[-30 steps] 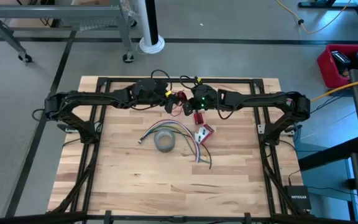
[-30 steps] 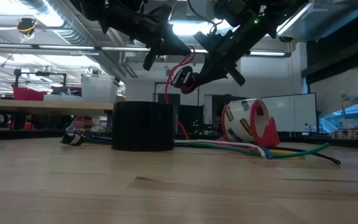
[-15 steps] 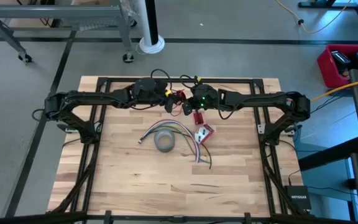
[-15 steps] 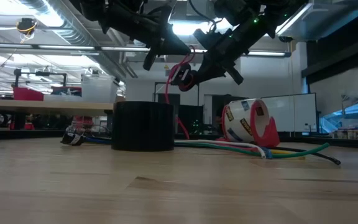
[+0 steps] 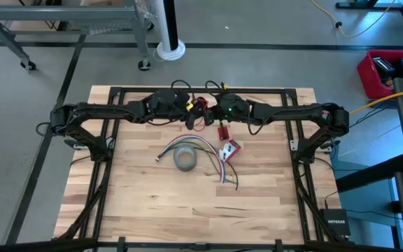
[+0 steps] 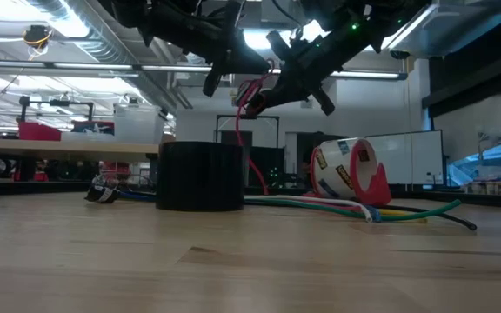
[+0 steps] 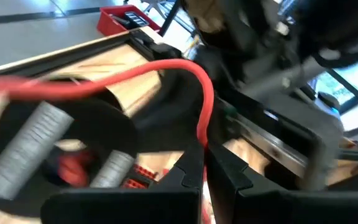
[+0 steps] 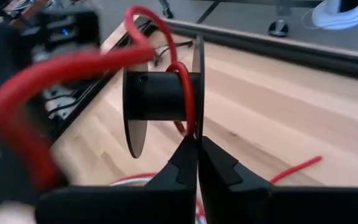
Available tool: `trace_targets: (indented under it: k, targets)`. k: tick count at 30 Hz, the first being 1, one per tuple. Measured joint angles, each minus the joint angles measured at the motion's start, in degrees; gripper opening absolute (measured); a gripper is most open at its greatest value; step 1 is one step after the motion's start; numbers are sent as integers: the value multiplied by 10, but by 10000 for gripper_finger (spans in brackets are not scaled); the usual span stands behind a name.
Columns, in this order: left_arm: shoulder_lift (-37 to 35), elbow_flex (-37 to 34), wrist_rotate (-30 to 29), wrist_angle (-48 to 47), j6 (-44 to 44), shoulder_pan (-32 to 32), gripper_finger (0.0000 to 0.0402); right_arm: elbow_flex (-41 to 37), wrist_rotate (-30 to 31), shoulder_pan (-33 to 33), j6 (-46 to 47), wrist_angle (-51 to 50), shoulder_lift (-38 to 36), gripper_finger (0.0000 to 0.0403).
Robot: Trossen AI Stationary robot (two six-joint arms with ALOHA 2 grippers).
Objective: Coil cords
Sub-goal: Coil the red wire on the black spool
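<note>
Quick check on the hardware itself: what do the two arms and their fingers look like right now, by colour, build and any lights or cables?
Both arms are dark, jointed and slim. The left gripper and right gripper end in black, angular, tapering fingers. A green light glows on the right wrist, a yellow tag sits on the left, and thin black cables loop over both wrists.

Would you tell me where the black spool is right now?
The spool is held above the table's far middle, between both grippers, clamped by the right gripper.

Even overhead light, bright ceiling strip lights (image 6: 259, 39) backlighting silhouetted arms, bench (image 5: 145, 203) softly shadowed, wrist views blurred close up.
</note>
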Motion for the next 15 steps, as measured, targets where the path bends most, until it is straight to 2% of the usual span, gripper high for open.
trace_targets:
  k: [15]
  targets:
    - [0,0,-8,-62,2,-17,0,0,7,0,17,7,1,5]
